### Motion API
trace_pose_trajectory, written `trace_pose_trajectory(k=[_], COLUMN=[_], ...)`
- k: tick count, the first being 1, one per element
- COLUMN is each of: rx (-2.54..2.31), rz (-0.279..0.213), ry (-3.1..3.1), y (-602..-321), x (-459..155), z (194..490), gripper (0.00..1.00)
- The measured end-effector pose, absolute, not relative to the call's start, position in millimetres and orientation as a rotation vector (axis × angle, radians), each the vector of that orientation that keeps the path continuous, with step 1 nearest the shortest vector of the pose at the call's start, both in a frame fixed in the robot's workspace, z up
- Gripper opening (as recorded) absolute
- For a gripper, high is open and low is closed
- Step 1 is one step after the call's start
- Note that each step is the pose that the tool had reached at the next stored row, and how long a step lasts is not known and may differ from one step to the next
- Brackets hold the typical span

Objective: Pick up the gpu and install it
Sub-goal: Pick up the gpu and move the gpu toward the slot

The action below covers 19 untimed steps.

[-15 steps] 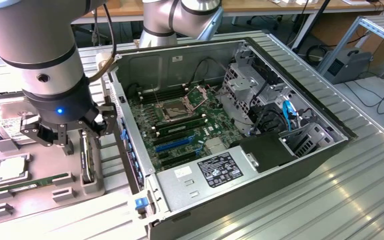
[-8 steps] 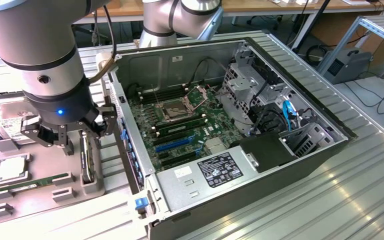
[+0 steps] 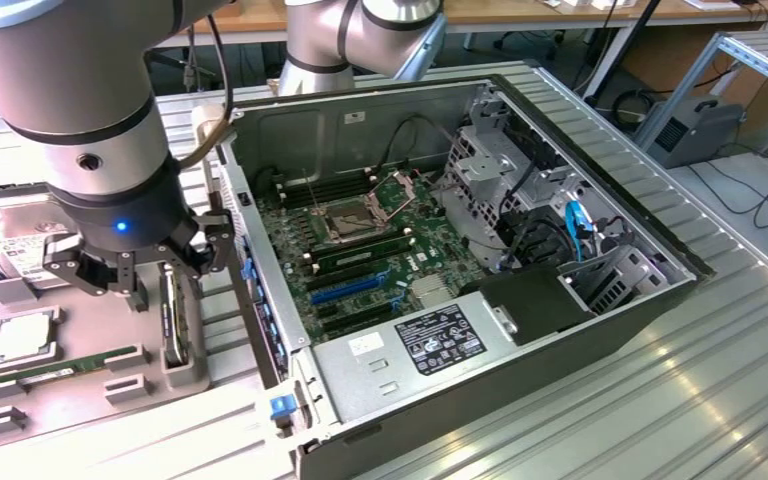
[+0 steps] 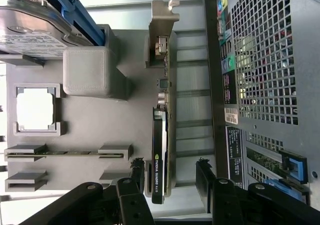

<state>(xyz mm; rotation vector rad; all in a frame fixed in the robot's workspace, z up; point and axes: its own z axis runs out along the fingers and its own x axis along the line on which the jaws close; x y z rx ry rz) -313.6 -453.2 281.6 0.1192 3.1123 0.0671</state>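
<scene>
Grey holder (image 3: 77, 385) on the worktop (image 3: 704, 400) keeps the gpu (image 3: 171, 315) on its edge, beside the computer case (image 3: 491, 385). The pincer (image 3: 144, 285) hovers over it, wide open, holding nothing. Closing off-centre could tilt the card. The wrist view shows the fingers (image 4: 204, 180) apart from it; the exterior view shows the open motherboard slots (image 3: 344, 288).

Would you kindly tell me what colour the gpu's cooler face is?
Black, on the gpu; clearest in the wrist view.

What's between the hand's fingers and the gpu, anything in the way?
Nothing. In the wrist view the gpu stands on edge in the grey tray, between the fingers of the open hand; the gaps on both sides look bare.
</scene>
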Motion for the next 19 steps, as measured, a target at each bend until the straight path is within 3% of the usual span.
trace_pose_trajectory(k=[19], rx=[0.119], rz=[0.067], ry=[3.112], y=[-453.3], x=[-313.6], z=[276.3], gripper=[0.54])
